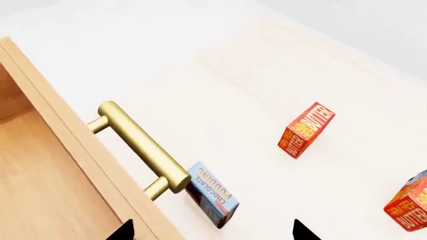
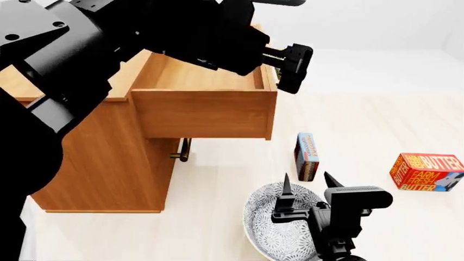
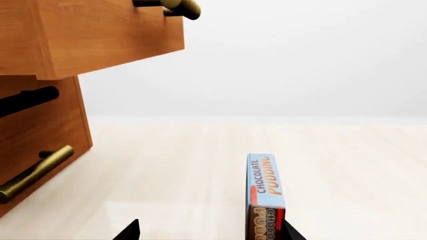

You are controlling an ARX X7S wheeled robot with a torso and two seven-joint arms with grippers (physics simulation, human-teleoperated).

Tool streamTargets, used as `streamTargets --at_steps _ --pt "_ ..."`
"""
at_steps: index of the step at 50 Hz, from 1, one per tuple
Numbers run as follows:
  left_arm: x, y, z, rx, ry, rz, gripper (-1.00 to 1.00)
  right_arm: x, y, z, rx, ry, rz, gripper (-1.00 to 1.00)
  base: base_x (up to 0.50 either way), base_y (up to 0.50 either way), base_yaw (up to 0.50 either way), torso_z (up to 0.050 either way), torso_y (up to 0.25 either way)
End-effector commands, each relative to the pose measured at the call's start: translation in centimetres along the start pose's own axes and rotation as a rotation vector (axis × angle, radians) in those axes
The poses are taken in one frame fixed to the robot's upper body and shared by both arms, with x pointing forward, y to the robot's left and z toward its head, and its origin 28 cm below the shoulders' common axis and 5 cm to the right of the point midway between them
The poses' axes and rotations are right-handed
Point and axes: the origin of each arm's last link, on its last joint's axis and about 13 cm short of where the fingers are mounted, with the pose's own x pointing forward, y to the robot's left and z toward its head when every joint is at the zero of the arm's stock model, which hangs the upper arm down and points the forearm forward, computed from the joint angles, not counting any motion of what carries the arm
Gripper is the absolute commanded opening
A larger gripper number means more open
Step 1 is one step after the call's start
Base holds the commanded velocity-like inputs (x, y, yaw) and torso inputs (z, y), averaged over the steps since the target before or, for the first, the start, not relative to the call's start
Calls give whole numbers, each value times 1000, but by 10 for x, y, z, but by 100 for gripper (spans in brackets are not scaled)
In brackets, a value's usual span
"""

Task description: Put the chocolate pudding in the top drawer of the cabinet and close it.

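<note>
The chocolate pudding, a thin light blue carton, stands on edge on the pale floor in front of the cabinet. The top drawer is pulled out and looks empty. My right gripper is open, low in front of the pudding. In the right wrist view the pudding stands just ahead of the open gripper, close to one fingertip. My left gripper is open and empty, above the drawer's brass handle. The left wrist view looks down on the pudding from the open gripper.
A red-orange butter box lies on the floor right of the pudding. The left wrist view shows two butter boxes. A patterned bowl sits under my right arm. The lower drawer's handle sticks out below the open drawer.
</note>
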Motion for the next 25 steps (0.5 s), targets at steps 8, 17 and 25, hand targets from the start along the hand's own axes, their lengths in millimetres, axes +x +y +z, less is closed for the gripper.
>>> streamTargets --at_steps 8,17,25 --pt "-19 -6 26 31 -97 90 100 -1 1 0 -1 0 4 100 0 0 0 0 0" --pt "-34 -5 40 86 -139 194 100 -1 0 2 -5 -8 -3 100 0 0 0 0 0" --pt "-48 4 58 124 -296 285 100 -2 2 5 -13 -25 -7 100 0 0 0 0 0"
